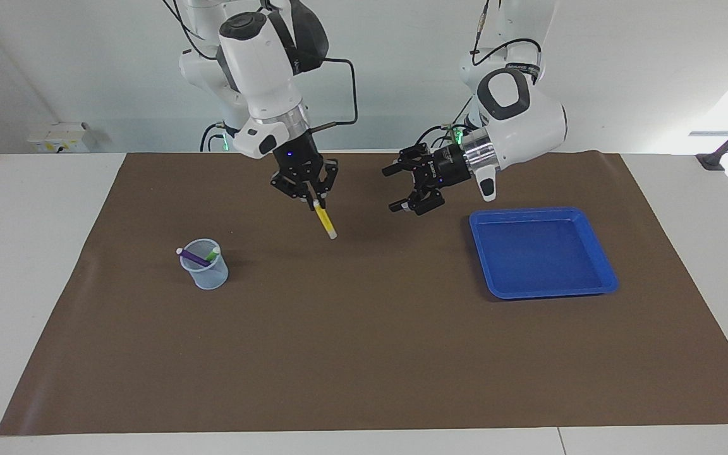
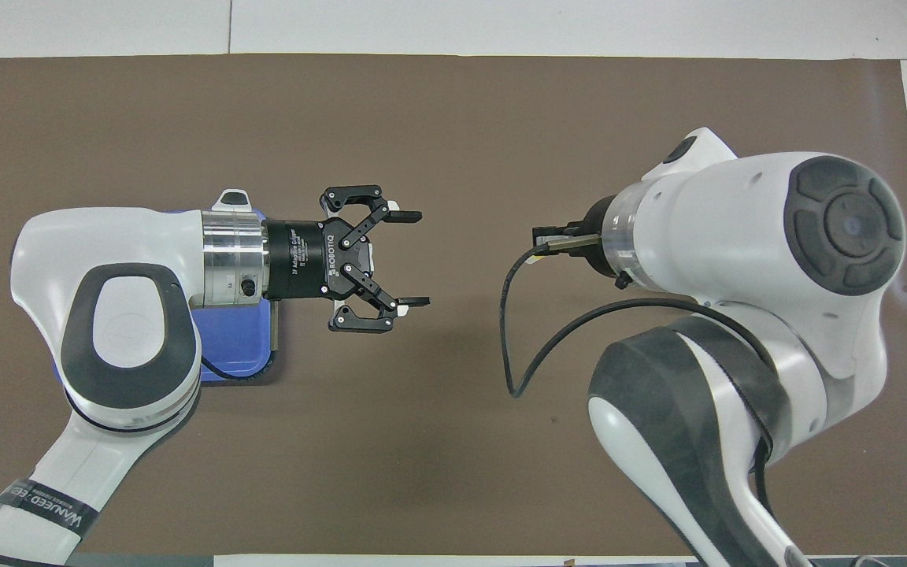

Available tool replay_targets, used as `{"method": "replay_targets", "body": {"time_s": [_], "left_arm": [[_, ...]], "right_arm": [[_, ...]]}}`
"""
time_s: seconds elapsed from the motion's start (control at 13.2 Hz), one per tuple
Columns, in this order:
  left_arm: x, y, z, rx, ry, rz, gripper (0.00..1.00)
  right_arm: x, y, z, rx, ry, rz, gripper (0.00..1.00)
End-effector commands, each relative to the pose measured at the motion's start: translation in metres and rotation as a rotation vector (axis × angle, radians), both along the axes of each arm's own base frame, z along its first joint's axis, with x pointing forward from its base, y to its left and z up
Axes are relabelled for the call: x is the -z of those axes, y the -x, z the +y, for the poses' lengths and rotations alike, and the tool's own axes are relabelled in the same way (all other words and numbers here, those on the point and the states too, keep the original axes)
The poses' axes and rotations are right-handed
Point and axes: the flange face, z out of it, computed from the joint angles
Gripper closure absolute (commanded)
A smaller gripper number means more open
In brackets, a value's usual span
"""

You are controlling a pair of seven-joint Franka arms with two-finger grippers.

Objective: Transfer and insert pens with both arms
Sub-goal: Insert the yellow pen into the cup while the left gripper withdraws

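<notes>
The right arm's black two-finger gripper hangs in the air over the brown mat, above its middle part on the robots' half, and points steeply down. Its fingertips are pressed onto the top of a slim yellow marker pen, which hangs from them slightly tilted, its pale whitish end lowest and clear of the mat. From above, the right arm's big white wrist hides part of this gripper and nearly all of the pen.

The left arm's black two-finger gripper is also raised over the mat, lying nearly level and pointing toward the right arm's end of the table. Its fingers are spread wide with nothing between them. It sits well apart from the yellow pen, and just beside the shallow blue square plastic tray at the left arm's end of the mat.

Toward the right arm's end stands a small translucent pale-blue cup. 2 more pens lean inside it: a purple marker pen lying across the rim with its whitish end poking out, and a green marker pen beside it.
</notes>
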Motion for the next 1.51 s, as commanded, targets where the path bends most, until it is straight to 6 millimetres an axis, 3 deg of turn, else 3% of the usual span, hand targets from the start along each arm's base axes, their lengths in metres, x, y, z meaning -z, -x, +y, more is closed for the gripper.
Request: {"method": "replay_targets", "body": {"time_s": [0.0,0.3,0.45,0.53,0.6,0.76,1.06,1.29,1.36,1.44], "left_arm": [[0.003,-0.007,0.029,0.024,-0.107,-0.053,0.00],[-0.011,-0.032,0.041,0.290,-0.467,-0.251,0.00],[-0.018,-0.042,0.049,0.536,-0.662,-0.337,0.00],[-0.024,-0.043,0.057,0.676,-0.691,-0.397,0.00],[-0.029,-0.047,0.080,0.785,-0.687,-0.440,0.00],[-0.047,-0.049,0.119,1.001,-0.710,-0.521,0.00],[-0.087,-0.046,0.158,1.304,-0.774,-0.634,0.00],[-0.139,-0.023,0.178,1.477,-0.773,-0.738,0.00],[-0.151,-0.013,0.183,1.537,-0.753,-0.790,0.00],[-0.151,-0.009,0.185,1.575,-0.738,-0.817,0.00]], "right_arm": [[0.003,-0.006,-0.062,-0.119,0.132,-0.010,1.00],[0.007,-0.016,-0.134,-0.186,0.217,0.023,1.00],[0.011,-0.014,-0.156,-0.207,0.230,0.052,1.00],[0.015,-0.010,-0.169,-0.190,0.232,0.059,1.00],[0.023,-0.006,-0.177,-0.185,0.248,0.072,1.00],[0.026,-0.002,-0.184,-0.179,0.259,0.079,1.00],[0.051,0.004,-0.204,-0.181,0.257,0.077,1.00],[0.068,0.007,-0.205,-0.180,0.255,0.073,1.00],[0.071,0.006,-0.206,-0.172,0.253,0.069,0.83],[0.072,0.005,-0.205,-0.172,0.252,0.061,0.48]]}}
